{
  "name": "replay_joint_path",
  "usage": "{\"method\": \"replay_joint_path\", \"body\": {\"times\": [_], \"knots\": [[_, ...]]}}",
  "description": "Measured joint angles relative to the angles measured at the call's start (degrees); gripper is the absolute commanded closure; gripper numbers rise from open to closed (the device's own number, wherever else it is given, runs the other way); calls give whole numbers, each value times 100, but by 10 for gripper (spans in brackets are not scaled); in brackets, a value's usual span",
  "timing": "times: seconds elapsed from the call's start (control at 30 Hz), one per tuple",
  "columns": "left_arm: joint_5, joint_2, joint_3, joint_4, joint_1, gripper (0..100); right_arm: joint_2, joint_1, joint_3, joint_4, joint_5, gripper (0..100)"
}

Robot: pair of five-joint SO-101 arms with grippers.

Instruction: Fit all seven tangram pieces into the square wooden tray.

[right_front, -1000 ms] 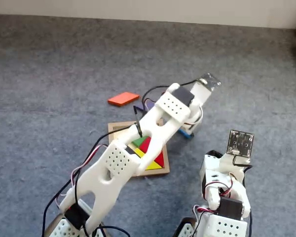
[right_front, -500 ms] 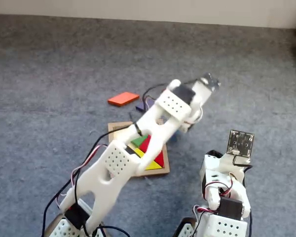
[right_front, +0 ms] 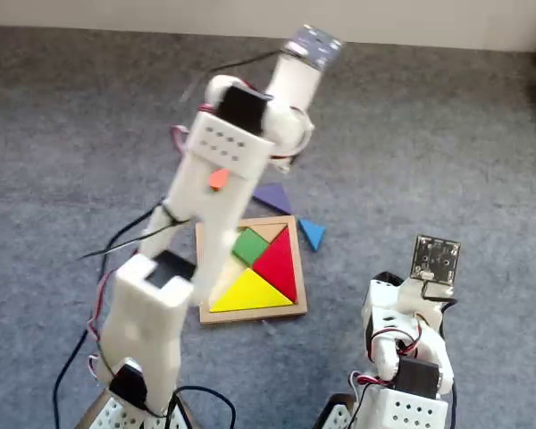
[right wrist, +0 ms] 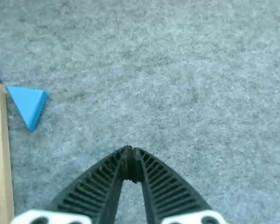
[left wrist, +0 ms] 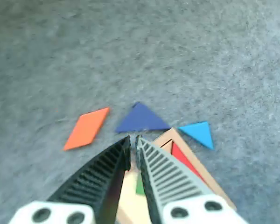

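Note:
The square wooden tray (right_front: 250,315) holds a green square (right_front: 249,246), a red triangle (right_front: 281,259) and a yellow triangle (right_front: 250,293). Just beyond it lie a purple triangle (right_front: 272,198) and a small blue triangle (right_front: 312,233). An orange parallelogram (right_front: 218,179) peeks out from behind the raised left arm. My left gripper (left wrist: 132,138) is shut and empty, high above the orange parallelogram (left wrist: 86,128), purple triangle (left wrist: 141,119), blue triangle (left wrist: 198,133) and tray corner (left wrist: 173,136). My right gripper (right wrist: 129,150) is shut and empty over carpet, right of the blue triangle (right wrist: 28,105) and tray edge (right wrist: 0,149).
Grey carpet covers the whole surface. The right arm (right_front: 406,340) is folded at the near right. The left arm (right_front: 210,188) stretches from the near left over the tray's left side, with its cables hanging beside it.
The left arm has lifted and swung from the tray's far right corner up toward the far left, uncovering the tray and the loose triangles. The right arm has not moved.

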Motion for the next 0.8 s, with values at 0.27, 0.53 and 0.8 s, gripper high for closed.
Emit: {"method": "replay_joint_path", "body": {"times": [0.27,0.53,0.8], "knots": [[-316,-2848,1969,9,-791,955,0,0,0,0,0,980],[-334,-5099,4545,-237,-2180,955,0,0,0,-237,0,978],[-747,-7587,7938,-1635,-3191,955,0,0,0,-229,914,964]]}}
